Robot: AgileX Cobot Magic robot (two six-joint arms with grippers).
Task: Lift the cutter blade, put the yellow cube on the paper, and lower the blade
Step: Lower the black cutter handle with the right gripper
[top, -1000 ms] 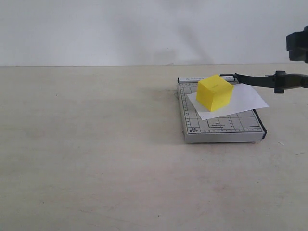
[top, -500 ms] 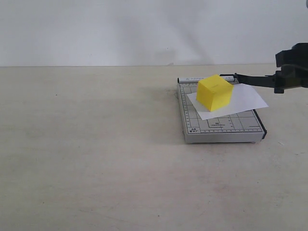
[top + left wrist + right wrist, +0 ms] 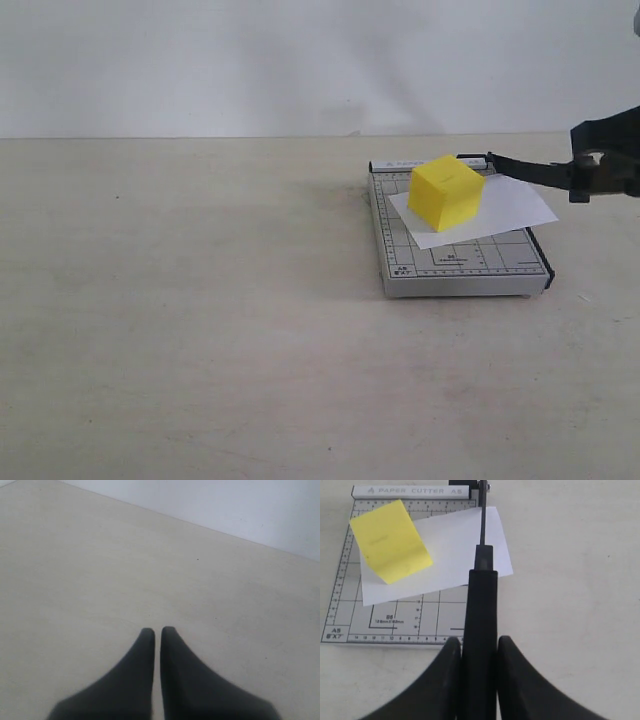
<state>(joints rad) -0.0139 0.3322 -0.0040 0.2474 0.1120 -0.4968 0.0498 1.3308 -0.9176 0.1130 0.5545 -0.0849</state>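
The yellow cube rests on the white paper, which lies on the grey gridded trimmer base. The black cutter blade stands raised over the right side of the base. My right gripper is shut on its thick handle end, one finger on each side. My left gripper is out of the exterior view; its wrist view shows the fingers nearly together over bare table, holding nothing.
The beige tabletop spreads to the left and front of the trimmer. A white wall runs behind the table's far edge.
My right gripper came down from the upper right onto the blade's handle end and closed around it. The cube, paper and blade kept their places.
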